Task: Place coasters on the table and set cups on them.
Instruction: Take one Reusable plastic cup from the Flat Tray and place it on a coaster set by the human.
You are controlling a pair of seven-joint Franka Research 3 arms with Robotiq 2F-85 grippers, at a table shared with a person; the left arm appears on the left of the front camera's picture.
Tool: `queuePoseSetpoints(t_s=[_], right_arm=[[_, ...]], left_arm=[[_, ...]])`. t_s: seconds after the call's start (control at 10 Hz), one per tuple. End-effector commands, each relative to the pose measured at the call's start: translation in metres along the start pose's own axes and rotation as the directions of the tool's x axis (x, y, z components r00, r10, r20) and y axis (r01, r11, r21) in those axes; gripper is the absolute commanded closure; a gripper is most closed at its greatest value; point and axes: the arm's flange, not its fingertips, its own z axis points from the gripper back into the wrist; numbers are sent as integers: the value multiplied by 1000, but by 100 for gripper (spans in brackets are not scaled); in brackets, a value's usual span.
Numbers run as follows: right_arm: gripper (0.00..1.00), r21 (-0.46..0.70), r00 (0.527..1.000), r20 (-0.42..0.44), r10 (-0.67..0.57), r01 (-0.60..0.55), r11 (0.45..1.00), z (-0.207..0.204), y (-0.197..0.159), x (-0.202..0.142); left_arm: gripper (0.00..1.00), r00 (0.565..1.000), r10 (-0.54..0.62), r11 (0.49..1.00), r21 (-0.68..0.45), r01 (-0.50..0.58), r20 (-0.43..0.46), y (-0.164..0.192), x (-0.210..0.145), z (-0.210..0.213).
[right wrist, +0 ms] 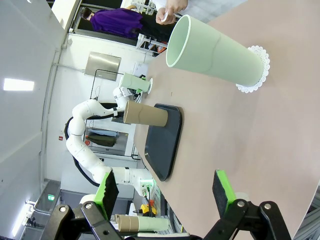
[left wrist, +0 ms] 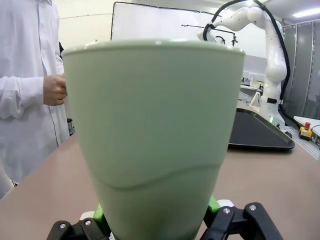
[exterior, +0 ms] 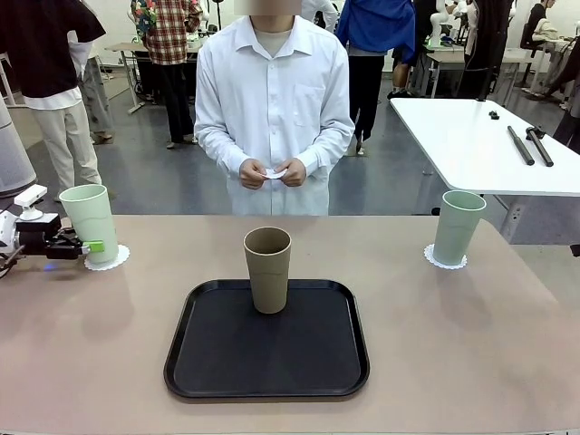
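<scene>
Cup (exterior: 89, 222) of pale mint stands on its coaster (exterior: 109, 260) near the left edge of the desk (exterior: 453, 344), my left hand (exterior: 86, 246) clamped on its base. I should open evenly and back away level so nothing tips or drags; my right hand (right wrist: 165, 192) hangs open.

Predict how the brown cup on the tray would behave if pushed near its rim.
The brown cup is tall and narrows to a small base, so it would probably tip rather than slide. Its rim looks thin, so it is likely light. Its matte surface should not be very slippery.
</scene>
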Motion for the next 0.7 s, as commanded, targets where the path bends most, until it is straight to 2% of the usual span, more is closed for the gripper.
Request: queuePoseSetpoints(t_s=[0.0, 0.6], right_arm=[[0, -3, 1000, -2, -14, 14, 1000, -1, 2, 1], [0, -3, 1000, -2, -14, 14, 1000, -1, 2, 1]], left_arm=[[18, 999, -36, 999, -25, 35, -27, 5, -1, -1], [18, 997, -75, 996, -57, 73, -30, 5, -8, -1]])
